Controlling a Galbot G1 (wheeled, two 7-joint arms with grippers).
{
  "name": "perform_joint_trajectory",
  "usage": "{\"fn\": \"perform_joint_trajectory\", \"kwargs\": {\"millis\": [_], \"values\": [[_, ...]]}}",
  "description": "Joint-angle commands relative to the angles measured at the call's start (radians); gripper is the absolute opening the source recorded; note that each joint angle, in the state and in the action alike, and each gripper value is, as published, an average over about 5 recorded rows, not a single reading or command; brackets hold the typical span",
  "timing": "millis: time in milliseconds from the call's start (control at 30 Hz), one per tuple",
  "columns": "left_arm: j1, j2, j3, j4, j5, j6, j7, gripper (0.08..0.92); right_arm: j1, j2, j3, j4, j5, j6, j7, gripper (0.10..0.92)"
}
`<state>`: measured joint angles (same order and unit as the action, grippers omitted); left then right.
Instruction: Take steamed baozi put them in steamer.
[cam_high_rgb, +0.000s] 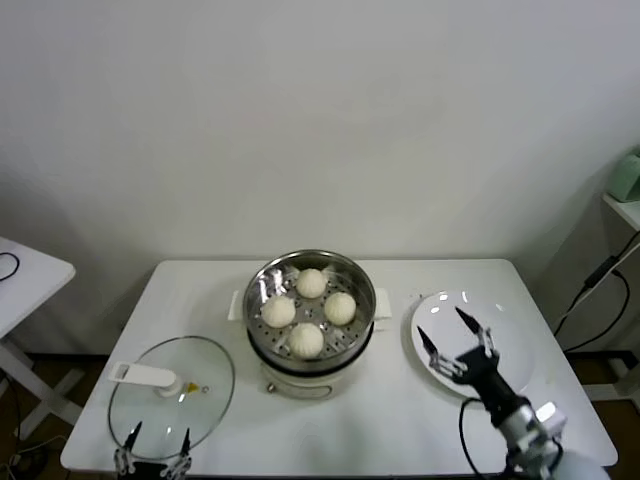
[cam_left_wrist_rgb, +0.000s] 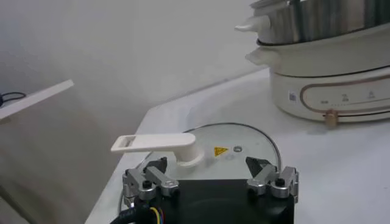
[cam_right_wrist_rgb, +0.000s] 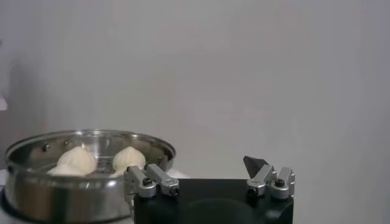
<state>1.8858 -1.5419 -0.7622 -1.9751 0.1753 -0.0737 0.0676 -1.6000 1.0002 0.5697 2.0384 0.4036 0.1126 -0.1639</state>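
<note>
Four cream-white baozi (cam_high_rgb: 309, 310) lie inside the shiny steel steamer (cam_high_rgb: 270, 270), which sits on the cream-white pot (cam_high_rgb: 300, 382) at the table's middle. Two of the buns (cam_right_wrist_rgb: 76, 159) show over the steamer rim (cam_right_wrist_rgb: 91, 135) in the right wrist view. My right gripper (cam_high_rgb: 443, 325) is open and empty, raised above the bare white plate (cam_high_rgb: 505, 330) to the steamer's right. My left gripper (cam_high_rgb: 158, 436) is open and empty, low at the table's front left edge, just before the glass lid (cam_high_rgb: 205, 375).
The glass lid with its white handle (cam_left_wrist_rgb: 158, 143) lies flat on the table, front left of the pot (cam_left_wrist_rgb: 341, 85). Another white table (cam_high_rgb: 25, 270) stands at the far left. A shelf and cables are at the far right.
</note>
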Motion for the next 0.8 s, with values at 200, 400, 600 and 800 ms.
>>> {"fn": "perform_joint_trajectory", "kwargs": {"millis": [200, 400, 600, 800], "values": [[0.001, 0.004, -0.001, -0.006, -0.008, -0.004, -0.003, 0.823, -0.299, 0.361, 0.067, -0.052, -0.091, 0.424, -0.025, 0.823], [0.002, 0.003, -0.001, -0.008, -0.010, -0.009, -0.005, 0.823, -0.309, 0.375, 0.055, -0.072, -0.073, 0.452, -0.023, 0.823], [0.004, 0.001, -0.002, -0.013, -0.010, -0.010, -0.005, 0.823, -0.300, 0.382, 0.048, -0.085, -0.064, 0.456, -0.021, 0.823], [0.006, -0.001, -0.004, -0.017, -0.010, -0.010, -0.005, 0.823, -0.290, 0.384, 0.044, -0.095, -0.060, 0.459, -0.021, 0.823]]}}
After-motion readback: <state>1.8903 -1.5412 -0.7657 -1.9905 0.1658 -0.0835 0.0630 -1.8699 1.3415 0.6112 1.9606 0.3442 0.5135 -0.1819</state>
